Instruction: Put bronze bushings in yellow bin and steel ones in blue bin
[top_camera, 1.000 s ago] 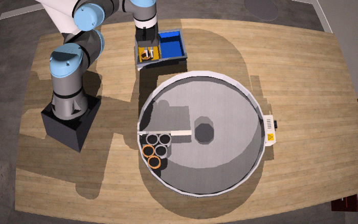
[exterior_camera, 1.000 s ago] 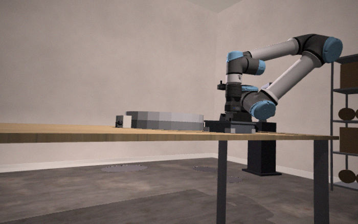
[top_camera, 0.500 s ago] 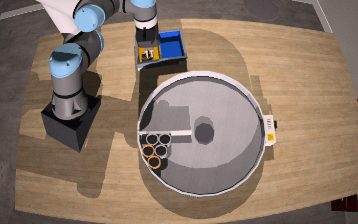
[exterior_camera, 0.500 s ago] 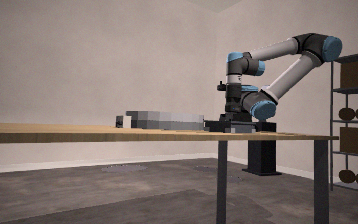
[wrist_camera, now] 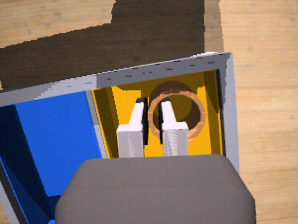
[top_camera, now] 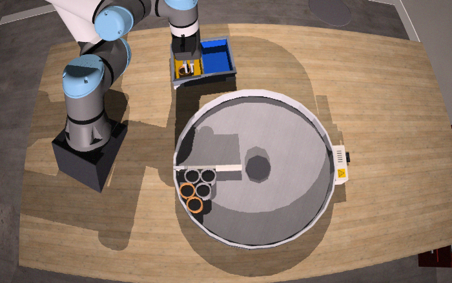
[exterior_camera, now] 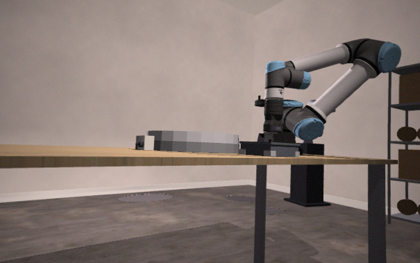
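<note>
One bronze bushing (top_camera: 180, 70) (wrist_camera: 200, 118), wall loose between the parted fingers of the downward-pointing pincer (top_camera: 188, 68) (exterior_camera: 276, 137) (wrist_camera: 153, 111) in the yellow bin (top_camera: 197, 70) (wrist_camera: 124, 102)
</note>
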`<state>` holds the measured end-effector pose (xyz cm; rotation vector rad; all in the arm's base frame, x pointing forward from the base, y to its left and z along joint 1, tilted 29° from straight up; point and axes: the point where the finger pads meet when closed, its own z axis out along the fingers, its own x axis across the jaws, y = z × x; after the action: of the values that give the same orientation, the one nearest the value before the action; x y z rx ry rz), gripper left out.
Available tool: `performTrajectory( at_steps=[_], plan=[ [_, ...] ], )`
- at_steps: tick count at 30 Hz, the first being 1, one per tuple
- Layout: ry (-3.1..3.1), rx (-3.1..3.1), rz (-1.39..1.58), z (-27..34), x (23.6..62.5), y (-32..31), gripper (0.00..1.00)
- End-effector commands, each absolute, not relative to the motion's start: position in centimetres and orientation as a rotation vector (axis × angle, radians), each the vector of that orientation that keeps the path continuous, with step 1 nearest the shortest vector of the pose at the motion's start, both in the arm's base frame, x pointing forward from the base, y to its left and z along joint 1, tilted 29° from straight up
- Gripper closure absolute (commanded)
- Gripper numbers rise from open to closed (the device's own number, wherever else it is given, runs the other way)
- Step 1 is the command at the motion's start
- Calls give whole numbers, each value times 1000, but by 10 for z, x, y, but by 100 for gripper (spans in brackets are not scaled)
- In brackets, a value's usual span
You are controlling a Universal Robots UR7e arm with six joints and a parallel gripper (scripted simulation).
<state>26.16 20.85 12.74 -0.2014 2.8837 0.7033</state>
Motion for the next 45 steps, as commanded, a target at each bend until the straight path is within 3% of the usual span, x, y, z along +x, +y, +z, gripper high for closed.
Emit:
performTrajectory(
  at_steps=[1,9,10,45],
  plan=[
    [2887,-202,704,126,261,209,100],
    [2887,-202,704,126,261,209,100],
    [2883,-202,703,128,262,209,53],
    [2883,-202,703,128,262,209,53]
  ],
)
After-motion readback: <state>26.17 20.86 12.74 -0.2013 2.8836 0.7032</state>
